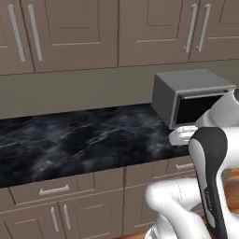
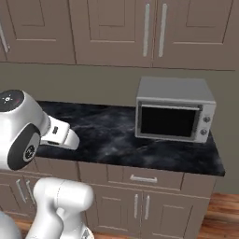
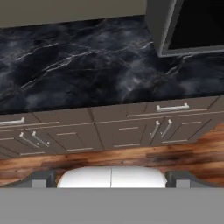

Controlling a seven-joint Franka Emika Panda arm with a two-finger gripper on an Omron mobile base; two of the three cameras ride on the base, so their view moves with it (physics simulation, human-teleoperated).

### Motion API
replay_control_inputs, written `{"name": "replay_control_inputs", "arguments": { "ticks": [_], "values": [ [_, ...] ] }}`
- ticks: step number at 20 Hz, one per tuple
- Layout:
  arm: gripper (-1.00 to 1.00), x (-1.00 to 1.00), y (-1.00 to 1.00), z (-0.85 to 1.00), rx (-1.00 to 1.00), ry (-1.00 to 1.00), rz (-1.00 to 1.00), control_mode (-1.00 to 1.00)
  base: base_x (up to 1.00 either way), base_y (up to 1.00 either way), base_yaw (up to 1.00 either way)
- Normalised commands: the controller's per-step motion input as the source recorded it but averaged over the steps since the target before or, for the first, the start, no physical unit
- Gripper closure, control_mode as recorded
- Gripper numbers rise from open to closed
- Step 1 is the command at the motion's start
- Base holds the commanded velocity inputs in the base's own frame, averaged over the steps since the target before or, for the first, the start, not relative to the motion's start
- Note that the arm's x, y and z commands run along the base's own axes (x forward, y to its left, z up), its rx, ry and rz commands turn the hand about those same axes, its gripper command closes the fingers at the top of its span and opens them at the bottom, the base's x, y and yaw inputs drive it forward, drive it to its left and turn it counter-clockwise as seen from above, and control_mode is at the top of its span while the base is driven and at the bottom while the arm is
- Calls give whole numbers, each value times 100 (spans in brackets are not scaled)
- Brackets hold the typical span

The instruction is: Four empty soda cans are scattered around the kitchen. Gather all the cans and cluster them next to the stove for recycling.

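- Hand spread wide, holding nothing — aimed at bare black table beside grey toaster oven.
- No soda cans or stove visible — gathering apparently all left to do.

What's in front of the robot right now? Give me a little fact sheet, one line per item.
Setting: rendered kitchen, wooden floor
Counter: black marble countertop
Appliance: grey toaster oven at the right end of the counter, door closed
Storage: brown wall cabinets above, drawers and cupboard doors below
Hand: hand open, holding nothing, off the counter's front edge with floor under it
Soda cans: none in sight
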Motion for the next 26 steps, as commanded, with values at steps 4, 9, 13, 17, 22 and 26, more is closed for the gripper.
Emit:
{"name": "replay_control_inputs", "arguments": {
  "ticks": [4, 9, 13, 17, 22, 26],
  "values": [
    [-100, 0, 0, 0, 0, 0, 0, 100, 0, -7, -44],
    [-100, 0, 0, 0, 0, 0, 0, 100, 0, 0, -47],
    [-100, 0, 0, 0, 0, 0, 0, 100, 0, 3, -48],
    [-100, 0, 0, 0, 0, 0, 0, 100, 0, 3, -48],
    [-100, 0, 0, 0, 0, 0, 0, 100, 0, 2, -48],
    [-100, 0, 0, 0, 0, 0, 0, 100, 0, 0, -48]
  ]
}}
